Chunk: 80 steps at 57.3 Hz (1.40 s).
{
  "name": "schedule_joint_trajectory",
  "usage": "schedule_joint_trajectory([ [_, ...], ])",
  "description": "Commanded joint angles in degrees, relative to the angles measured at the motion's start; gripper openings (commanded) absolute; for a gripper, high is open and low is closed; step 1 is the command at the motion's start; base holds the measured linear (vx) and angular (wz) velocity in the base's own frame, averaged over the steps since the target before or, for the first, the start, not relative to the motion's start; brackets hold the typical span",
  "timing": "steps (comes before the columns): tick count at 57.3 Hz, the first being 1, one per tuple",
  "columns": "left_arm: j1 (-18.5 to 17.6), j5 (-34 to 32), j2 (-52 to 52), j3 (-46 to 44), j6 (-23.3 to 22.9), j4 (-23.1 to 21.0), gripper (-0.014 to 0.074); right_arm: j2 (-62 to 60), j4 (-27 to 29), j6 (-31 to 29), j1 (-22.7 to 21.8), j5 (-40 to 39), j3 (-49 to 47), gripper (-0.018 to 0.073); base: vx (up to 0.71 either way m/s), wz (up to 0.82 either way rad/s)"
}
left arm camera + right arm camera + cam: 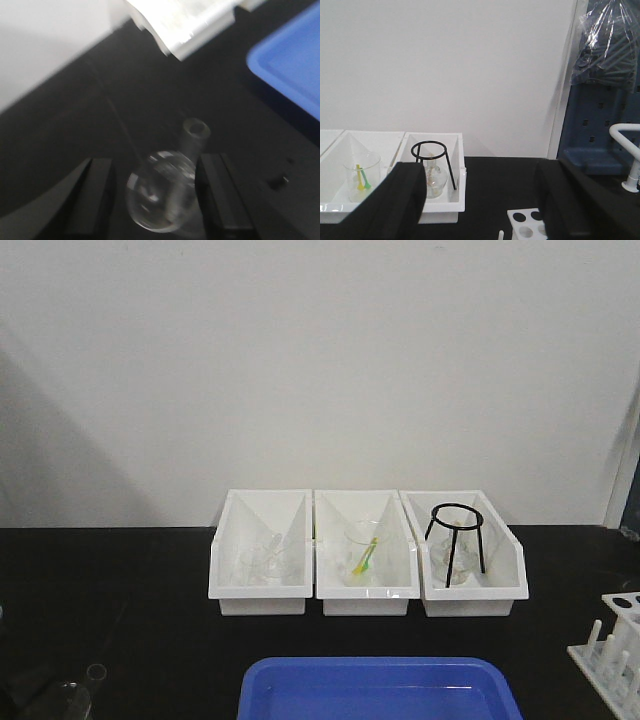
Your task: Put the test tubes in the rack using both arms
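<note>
The left gripper (156, 172) is spread wide, its 2 black fingers on either side of a round flask (160, 197) resting on the black table (75, 130). The blur hides whether either finger touches the glass. The right gripper (480, 190) is likewise parted and holds nothing, hanging above the table. A blue tray (380, 690) sits at the near edge, with 3 white bins (365, 595) in a row behind it. The white rack (608, 648) stands at the table's right edge, low between the right gripper's fingers in the wrist view. Clear glass in the left bin may be the test tubes (262, 558).
</note>
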Motion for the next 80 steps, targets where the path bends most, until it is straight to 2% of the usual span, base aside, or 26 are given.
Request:
schedule_joint_trajectory([
  [1, -0.3, -6.9, -0.2, 2.1, 6.4, -8.3, 0.0458, 1.1, -0.7, -0.5, 0.0, -6.9, -2.1, 0.0528, 0.0, 0.0],
  [10, -0.3, -13.4, -0.2, 8.3, 14.7, -20.9, 0.0443, 3.7, -0.4, -0.5, 0.0, -9.7, -2.1, 0.0528, 0.0, 0.0],
  [16, -0.3, -15.1, 0.1, 9.4, 19.6, -23.9, 0.0442, 5.3, -0.4, -0.3, 0.0, -11.4, -2.1, 0.0528, 0.0, 0.0],
  [22, -0.3, -16.1, 2.2, 9.4, 21.6, -23.9, 0.0442, 6.8, -0.4, -0.3, 0.0, -13.3, -2.1, 0.0528, 0.0, 0.0],
  [29, -1.3, -18.0, 5.9, 9.2, 21.7, -23.8, 0.0442, 8.5, -0.4, -0.4, 0.0, -15.3, -2.1, 0.0526, 0.0, 0.0],
  [38, -5.6, -27.9, 9.8, 9.2, 21.7, -23.7, 0.0442, 10.4, -0.4, -1.8, 0.0, -17.0, -2.1, 0.0523, 0.0, 0.0],
  [46, -9.0, -32.4, 13.2, 9.2, 21.6, -23.0, 0.0442, 11.6, -0.4, -1.8, 0.0, -17.4, -2.1, 0.0523, 0.0, 0.0],
  [55, -9.4, -38.7, 16.9, 9.2, 21.1, -23.2, 0.0442, 11.8, -0.4, -1.8, 0.0, -17.7, -2.1, 0.0523, 0.0, 0.0],
  [67, -9.4, -45.9, 20.8, 9.2, 16.5, -22.8, 0.0442, 11.8, -0.4, -1.8, 0.0, -18.1, -2.1, 0.0523, 0.0, 0.0],
  [80, -9.4, -51.0, 24.1, 9.2, 11.3, -16.6, 0.0442, 11.8, -0.4, -1.8, 0.0, -18.1, -2.1, 0.0523, 0.0, 0.0],
])
